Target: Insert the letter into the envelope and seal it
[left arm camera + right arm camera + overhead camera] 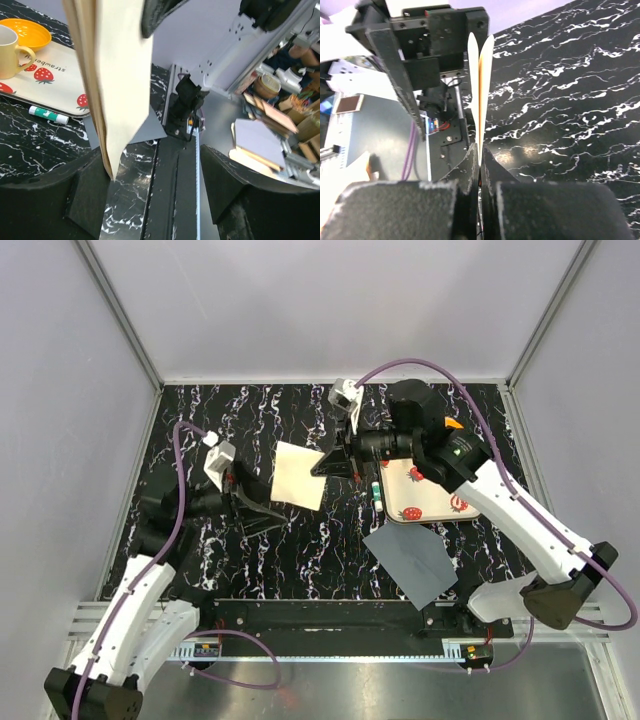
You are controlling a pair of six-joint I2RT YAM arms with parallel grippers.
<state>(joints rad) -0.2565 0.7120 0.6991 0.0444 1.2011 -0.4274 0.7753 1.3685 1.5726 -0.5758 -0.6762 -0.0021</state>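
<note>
Letter (pixel 298 475) hangs above the surface (pixel 300 555), one edge pinched in the right claw (pixel 330 464); the left claw (pixel 260 512) is spread beside it. The envelope (pixel 410 562) lies well apart. Held by one thin edge, the folded sheet could sag, spring open or slip.

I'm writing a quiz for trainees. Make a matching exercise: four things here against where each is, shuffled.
1 creased tan paper letter
2 flat dark grey paper envelope
3 yellow handled mug
4 white stick with green label

a on the cream strawberry-printed tray
b pinched in the right hand
c on the black marbled table beside the tray
d flat on the table, towards its near edge

Pairs: 1-b, 2-d, 3-a, 4-c
</note>
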